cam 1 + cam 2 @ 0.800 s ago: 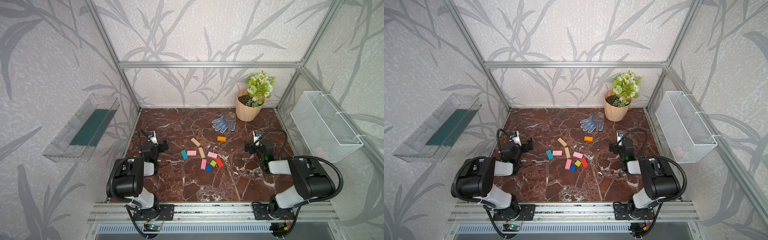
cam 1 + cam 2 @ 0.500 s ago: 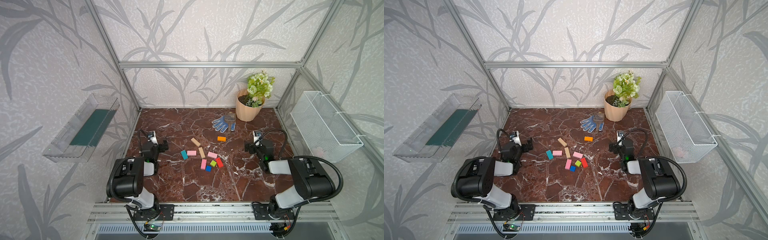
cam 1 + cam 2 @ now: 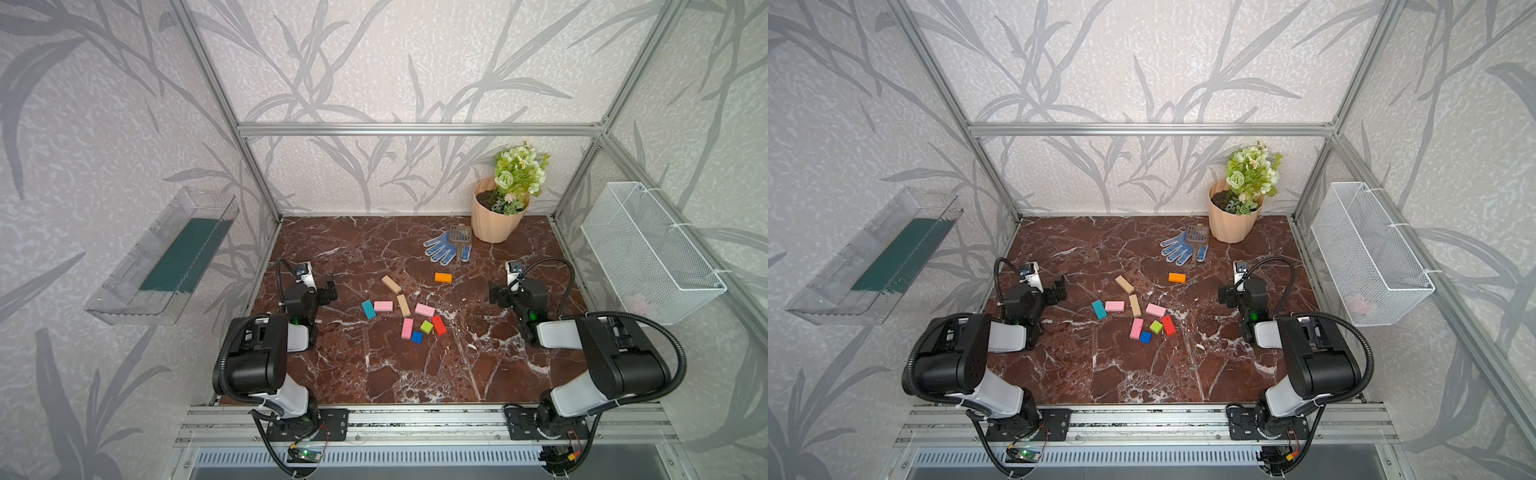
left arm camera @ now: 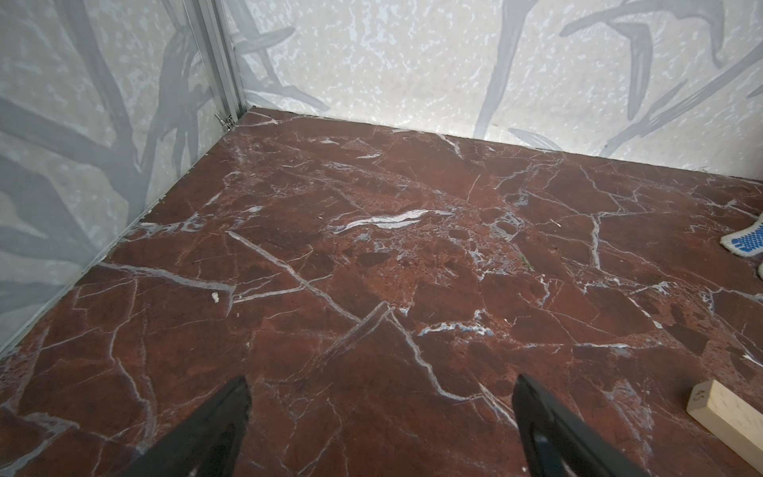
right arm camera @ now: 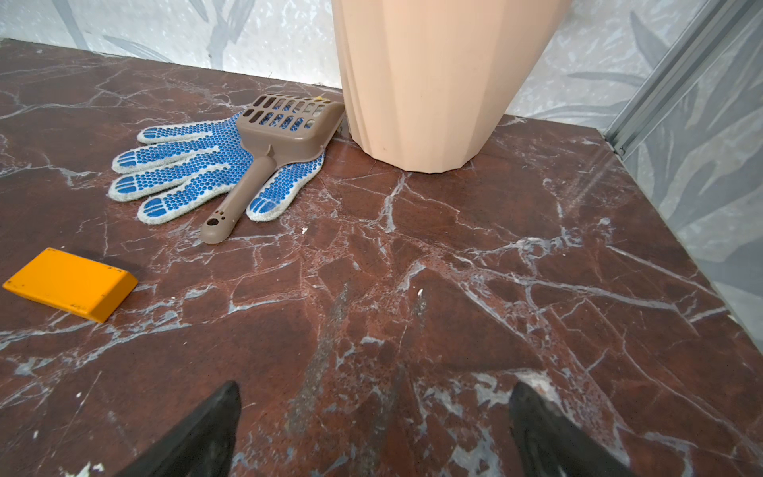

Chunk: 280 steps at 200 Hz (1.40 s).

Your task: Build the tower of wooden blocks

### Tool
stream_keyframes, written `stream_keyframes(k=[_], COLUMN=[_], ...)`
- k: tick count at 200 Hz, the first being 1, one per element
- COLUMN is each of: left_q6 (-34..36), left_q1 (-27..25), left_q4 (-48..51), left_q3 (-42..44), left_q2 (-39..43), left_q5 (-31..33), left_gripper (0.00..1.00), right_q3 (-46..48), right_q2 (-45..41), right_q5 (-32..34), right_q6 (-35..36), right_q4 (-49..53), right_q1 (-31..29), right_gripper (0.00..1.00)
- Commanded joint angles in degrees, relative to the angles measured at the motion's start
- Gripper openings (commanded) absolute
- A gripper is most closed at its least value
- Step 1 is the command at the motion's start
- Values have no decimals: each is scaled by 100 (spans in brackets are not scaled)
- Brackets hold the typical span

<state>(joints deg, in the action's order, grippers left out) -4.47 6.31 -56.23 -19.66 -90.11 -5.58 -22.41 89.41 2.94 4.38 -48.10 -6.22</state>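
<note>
Left wrist view, tan block (image 4: 733, 419) cut off, glove (image 4: 746, 240) mostly cropped

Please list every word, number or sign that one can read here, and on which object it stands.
No text reads clearly.
Tan block: small dark mark on its end face, perhaps two digits, too blurred to read.
Brown scoop: a paw-print sign near the handle's hole, no words.

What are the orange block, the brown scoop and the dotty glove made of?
Orange block: likely painted wood, matte, with chipped specks along its edges.
Brown scoop: looks like moulded plastic, smooth and slotted.
Glove: knitted fabric with blue rubbery-looking dots.
</note>
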Motion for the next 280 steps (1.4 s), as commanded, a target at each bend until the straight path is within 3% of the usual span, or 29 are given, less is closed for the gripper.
stream_keyframes(k=[1,15,31,41,50,58,68,76,89,95,109,119,143,160,180,211,232,254,280], left_q6=[153,273,122,-515,-654,-882,-1240,-1517,-2005,-2077,-1847,-2016,-2552,-3007,-3121,-3193,-3253,-3137,-3124], left_q1=[-40,-133,-377,-376,-397,-409,-411,-415,-411,-406,-412,-409,-393,-367,-358,-358,-358,-358,-358], left_q4=[-14,-117,878,2018,2991,3660,4127,4403,4923,5298,5025,4363,5555,5780,5646,5637,5664,5432,5421], left_q3=[-78,116,310,202,67,27,114,232,309,258,499,910,515,473,486,511,566,689,705], left_q2=[60,444,1811,2784,3571,4208,4931,5443,6139,6317,6387,6265,6101,5884,5660,5582,5711,5879,5902], left_q5=[31,12,908,1325,1248,1236,1287,1285,1259,1063,240,155,1339,2008,2123,2465,2674,2433,2421], left_gripper=[99,99,99,99,99,99,99,99,99,99,99,99,99,99,99,99,98,98,99], right_q3=[30,392,980,1057,865,504,11,-274,-580,-654,-574,-439,77,391,360,-323,-1121,-2127,-3735], right_q2=[-171,-360,-934,-1444,-2029,-2602,-3174,-3512,-3978,-4173,-4634,-4989,-5744,-5949,-5531,-3974,-2763,-1502,27], right_q5=[16,362,1294,1799,1945,1798,1280,1034,1082,885,431,183,-1534,-1447,-1521,-1243,-1013,-612,-659], right_q6=[69,21,-58,-202,-567,-1104,-1251,-1510,-2556,-2606,-2645,-2803,-2587,-2832,-2619,-2270,-2004,-1717,-1364], right_q4=[-165,-722,-1348,-1016,-47,1346,2765,3490,4426,4760,4928,5020,4391,4027,3623,3626,4018,4532,5530], right_q1=[-52,-118,-325,-479,-534,-520,-535,-546,-534,-530,-530,-520,-532,-619,-783,-1379,-2073,-2898,-3515], right_gripper=[99,99,99,99,99,99,99,99,99,99,99,99,99,99,99,99,95,90,82])
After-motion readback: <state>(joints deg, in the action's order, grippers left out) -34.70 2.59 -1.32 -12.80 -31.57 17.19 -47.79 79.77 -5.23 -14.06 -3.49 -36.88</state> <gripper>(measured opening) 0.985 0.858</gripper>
